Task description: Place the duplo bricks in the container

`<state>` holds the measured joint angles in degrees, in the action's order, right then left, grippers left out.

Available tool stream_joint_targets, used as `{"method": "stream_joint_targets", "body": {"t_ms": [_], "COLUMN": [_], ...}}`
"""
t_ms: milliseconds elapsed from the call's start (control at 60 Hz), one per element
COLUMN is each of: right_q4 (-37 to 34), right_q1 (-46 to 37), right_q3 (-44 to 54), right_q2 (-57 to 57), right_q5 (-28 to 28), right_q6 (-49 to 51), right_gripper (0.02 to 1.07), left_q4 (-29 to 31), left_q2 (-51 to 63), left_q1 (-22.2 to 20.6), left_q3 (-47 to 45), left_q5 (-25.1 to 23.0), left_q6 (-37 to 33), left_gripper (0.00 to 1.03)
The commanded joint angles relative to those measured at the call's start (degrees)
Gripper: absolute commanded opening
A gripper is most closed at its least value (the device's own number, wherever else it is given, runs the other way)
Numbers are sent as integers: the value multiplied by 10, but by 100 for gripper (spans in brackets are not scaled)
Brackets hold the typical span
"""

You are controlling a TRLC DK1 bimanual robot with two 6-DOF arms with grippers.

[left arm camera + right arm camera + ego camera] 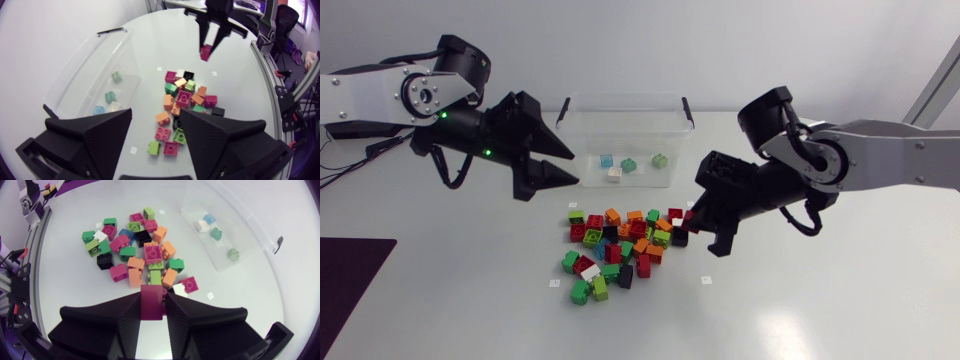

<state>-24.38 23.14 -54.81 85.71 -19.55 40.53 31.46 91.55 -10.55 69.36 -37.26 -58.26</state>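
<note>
Right fingers (129,315) pinch 1 seemingly dark-red brick (151,302).

Red brick (151,302) half-hidden in right pincer (151,298)

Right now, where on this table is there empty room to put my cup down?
Bare table lies in front of the brick pile and wide to both its sides. The strip between pile and container is free but narrow, flanked by the open left gripper and by the right gripper shut on a red brick. The pile itself is crowded.
</note>
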Motion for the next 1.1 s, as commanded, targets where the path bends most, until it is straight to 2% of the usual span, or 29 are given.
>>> {"method": "stream_joint_targets", "body": {"t_ms": [0,300,567,1083], "right_q4": [-8,8,25,88], "right_q1": [-13,-35,-41,-42], "right_q3": [-36,-127,-210,-300], "right_q2": [-5,25,84,175], "right_q5": [-8,-16,-23,-23], "right_q6": [-3,-41,-78,-128], "right_gripper": [16,16,16,16], "left_q4": [26,37,31,4], "left_q2": [-24,-13,55,133], "left_q1": [9,10,11,-53], "left_q3": [-48,-161,-161,-131], "left_q5": [1,39,58,91], "left_q6": [-58,-166,-237,-255], "left_gripper": [91,92,92,91]}}
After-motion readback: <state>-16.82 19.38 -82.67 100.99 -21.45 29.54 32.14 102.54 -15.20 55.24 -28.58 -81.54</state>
